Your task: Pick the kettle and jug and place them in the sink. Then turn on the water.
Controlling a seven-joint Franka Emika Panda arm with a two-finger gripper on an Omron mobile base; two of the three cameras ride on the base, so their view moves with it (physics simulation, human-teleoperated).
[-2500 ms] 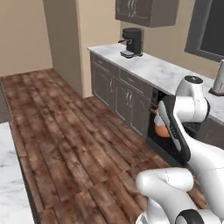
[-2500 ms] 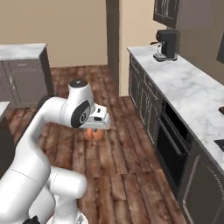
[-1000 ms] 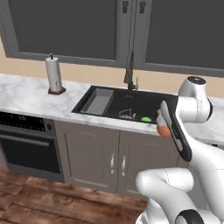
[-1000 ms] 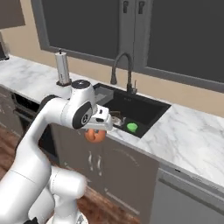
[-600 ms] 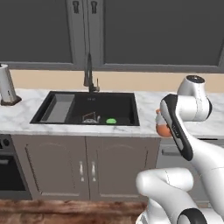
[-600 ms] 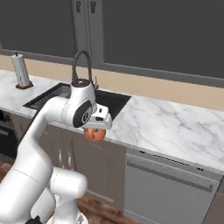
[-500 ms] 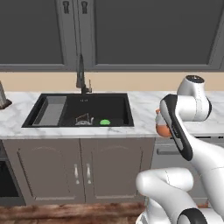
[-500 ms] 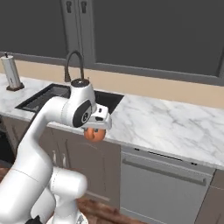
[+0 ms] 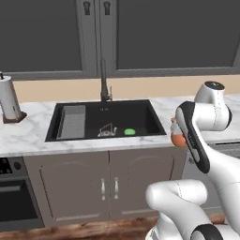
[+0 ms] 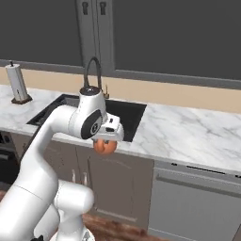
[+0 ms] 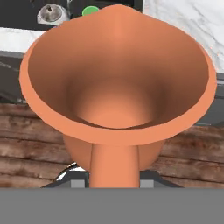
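My gripper (image 10: 108, 140) is shut on the terracotta-orange jug (image 10: 105, 147), which hangs in the air in front of the counter edge, right of the sink (image 10: 130, 115). From the left base view the jug (image 9: 177, 138) shows beside my arm, level with the counter front. In the hand view the jug's (image 11: 118, 87) flared mouth faces the camera and my fingertips show below it. The silver kettle (image 9: 107, 131) sits upright inside the black sink (image 9: 140, 117), near a grey ribbed tray (image 9: 73, 121). The kettle's lid (image 11: 51, 13) peeks past the jug. No water is in view at the faucet (image 9: 103, 80).
A small green cup (image 9: 130, 132) lies in the basin right of the kettle. A paper towel holder (image 9: 9, 99) stands on the marble counter (image 9: 33, 136) at far left. Grey cabinets (image 9: 108, 187) sit below, and a dishwasher front (image 10: 197, 200) is to the right.
The whole picture has shifted as the base drove: the sink now stands about centred ahead. The jug stays held in my gripper in the same pose.
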